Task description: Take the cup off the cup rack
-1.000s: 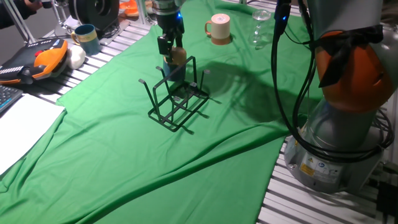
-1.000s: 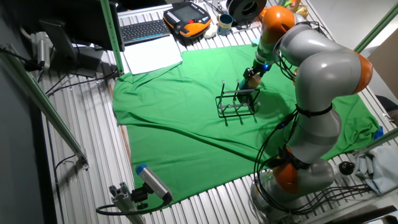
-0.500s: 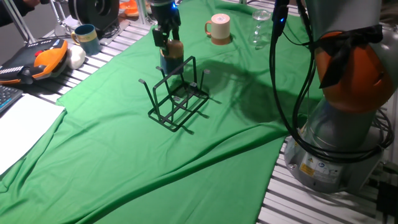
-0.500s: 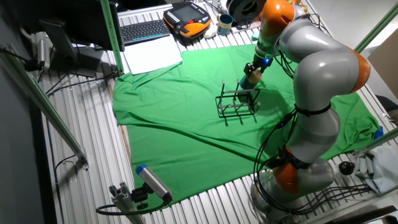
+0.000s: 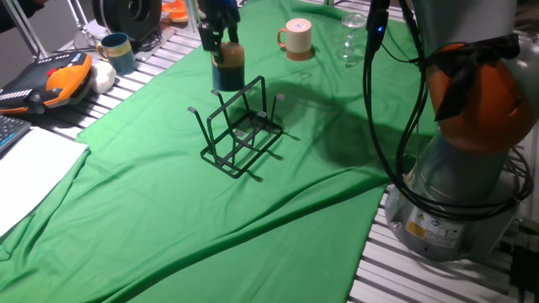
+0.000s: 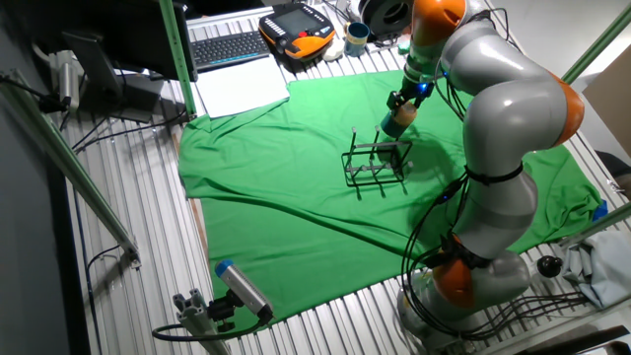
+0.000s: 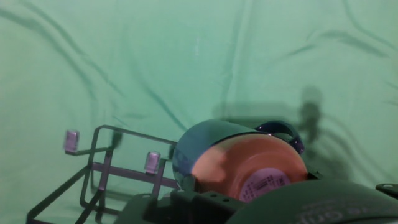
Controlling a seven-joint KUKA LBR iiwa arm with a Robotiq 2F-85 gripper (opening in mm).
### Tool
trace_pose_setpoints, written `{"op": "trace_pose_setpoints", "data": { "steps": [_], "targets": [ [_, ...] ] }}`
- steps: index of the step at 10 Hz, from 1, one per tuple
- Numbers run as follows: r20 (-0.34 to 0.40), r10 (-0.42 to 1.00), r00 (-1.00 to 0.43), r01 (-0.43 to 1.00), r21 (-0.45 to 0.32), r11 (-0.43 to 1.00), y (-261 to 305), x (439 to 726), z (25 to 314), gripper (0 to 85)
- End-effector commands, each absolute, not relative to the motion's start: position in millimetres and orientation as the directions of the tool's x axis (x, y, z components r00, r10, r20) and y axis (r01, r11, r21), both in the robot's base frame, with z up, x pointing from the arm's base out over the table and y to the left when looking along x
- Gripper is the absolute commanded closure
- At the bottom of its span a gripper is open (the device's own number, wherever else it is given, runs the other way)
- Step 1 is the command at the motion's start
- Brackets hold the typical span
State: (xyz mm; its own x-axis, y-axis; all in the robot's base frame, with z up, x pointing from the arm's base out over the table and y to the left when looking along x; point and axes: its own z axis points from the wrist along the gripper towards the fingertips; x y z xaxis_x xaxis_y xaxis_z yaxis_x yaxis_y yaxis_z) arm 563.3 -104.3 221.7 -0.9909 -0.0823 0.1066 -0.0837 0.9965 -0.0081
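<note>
Gripper (image 5: pixel 221 52) clamped on the cup (image 5: pixel 227 71), which we judge to be lifted clear of the cup rack (image 5: pixel 238 130).

We see the gripper closed around the tan end of the cup, near the far edge of the green cloth (image 5: pixel 168 219); the dark blue body hangs below it, just above the top bar of the rack. In both fixed views the cup seems no longer to sit on any prong, so we judge the main step done; what is left is to carry it away and put it down somewhere. The long axis of the cup is close to upright, the tan end up toward the hand and the blue end pointing down. In the hand view the rack prongs stand to the left of the cup, apart from it.
</note>
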Motion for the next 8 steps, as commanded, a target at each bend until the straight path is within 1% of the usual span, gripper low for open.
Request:
{"op": "trace_pose_setpoints", "data": {
  "steps": [1,5,8],
  "targets": [
    [0.108,-0.081,-0.991,-0.083,-0.013,0.996,-104.3,564.2,224.8,34.0],
    [0.11,-0.078,-0.991,-0.081,-0.024,0.996,-109.3,574.9,234.7,34.0],
    [0.113,-0.078,-0.99,-0.081,-0.02,0.996,-110.3,577.8,230.8,34.0]
  ]
}}
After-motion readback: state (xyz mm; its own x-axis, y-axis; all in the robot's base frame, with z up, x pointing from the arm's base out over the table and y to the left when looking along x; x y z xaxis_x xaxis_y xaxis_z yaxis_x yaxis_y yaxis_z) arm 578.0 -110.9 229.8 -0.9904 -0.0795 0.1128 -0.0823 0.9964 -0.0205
